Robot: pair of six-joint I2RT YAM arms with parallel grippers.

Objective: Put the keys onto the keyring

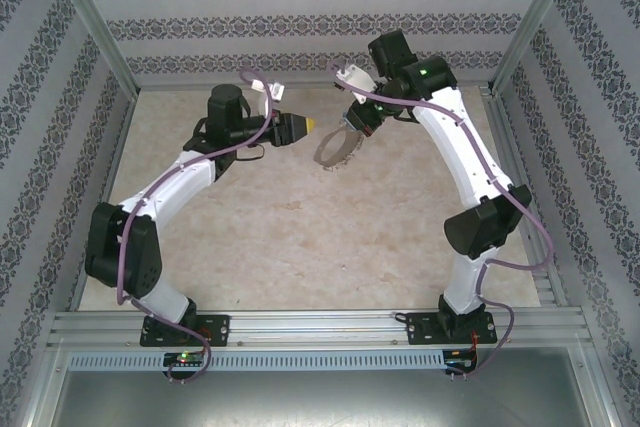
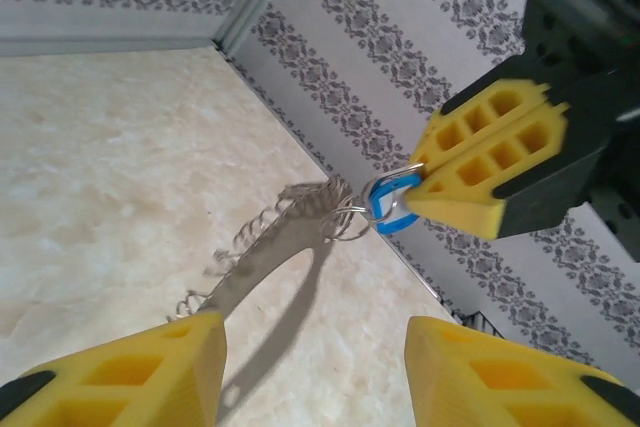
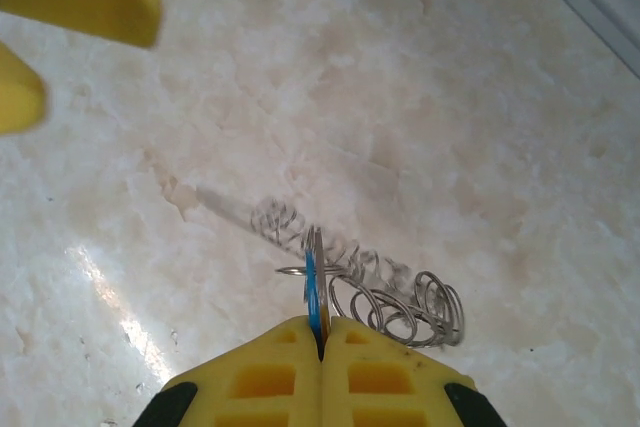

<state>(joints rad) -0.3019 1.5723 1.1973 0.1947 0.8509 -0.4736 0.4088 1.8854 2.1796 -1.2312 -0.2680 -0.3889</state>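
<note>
Two grippers: both are held over the far middle of the table (image 1: 250, 247), tips turned towards each other, near but not touching.
Right gripper (image 3: 320, 327): clenched, its yellow fingers pressed flat together on the blue head of the key.
Key (image 2: 385, 209): tiny, pinched at the very tip of the right gripper. The right wrist view shows its blue head edge-on, and I cannot make out the blade.
Keyring (image 2: 285, 237): a silvery loop of coiled links with a pale band, hanging slack from just beside the key. Small wire loops lie against the blue head and seem to pass through it. Whether its low end rests on the table I cannot tell.
Left gripper (image 2: 315, 335): released, jaws standing apart with nothing between them, pointing at the key and the keyring from just short of both.
Step in hand: most likely the close of threading. The key looks joined to the keyring, the right gripper carries both, and the left has no hold on either.
Progress: well along if the link is real. No other key is to be seen.
Next move: the join should probably be checked first. If it is loose, the left gripper would need to pinch a wire loop right beside the blue head, a very fine target.
Risk: the keyring is floppy and may swing or slip off at a nudge.
</note>
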